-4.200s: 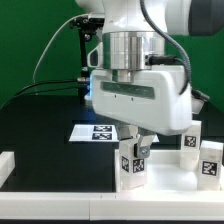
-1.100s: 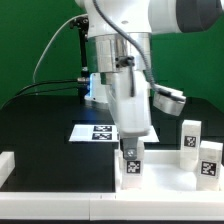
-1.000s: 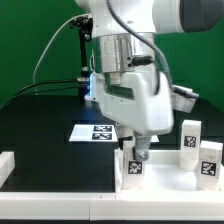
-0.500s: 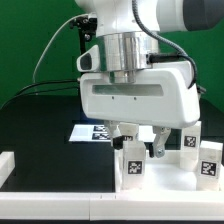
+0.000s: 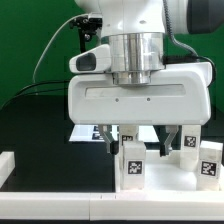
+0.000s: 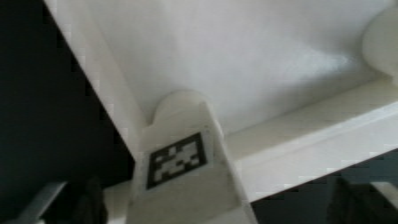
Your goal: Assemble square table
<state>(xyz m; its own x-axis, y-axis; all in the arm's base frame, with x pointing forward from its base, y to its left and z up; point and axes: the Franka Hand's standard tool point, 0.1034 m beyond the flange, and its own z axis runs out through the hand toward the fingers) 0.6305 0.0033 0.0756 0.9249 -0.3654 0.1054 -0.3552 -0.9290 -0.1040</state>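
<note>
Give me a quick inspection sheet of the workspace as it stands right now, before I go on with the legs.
Surface: black table, white bar at the exterior view's left edge.
Job's things: tagged leg upright on the white tabletop; two more tagged legs upright toward the exterior view's right.
Clutter: nothing seen.
Gripper: gripper open, fingers either side of the upright leg, apart from it.
Cables: black cable hanging behind the arm.
Surroundings: green backdrop; marker board partly hidden behind the gripper.
</note>
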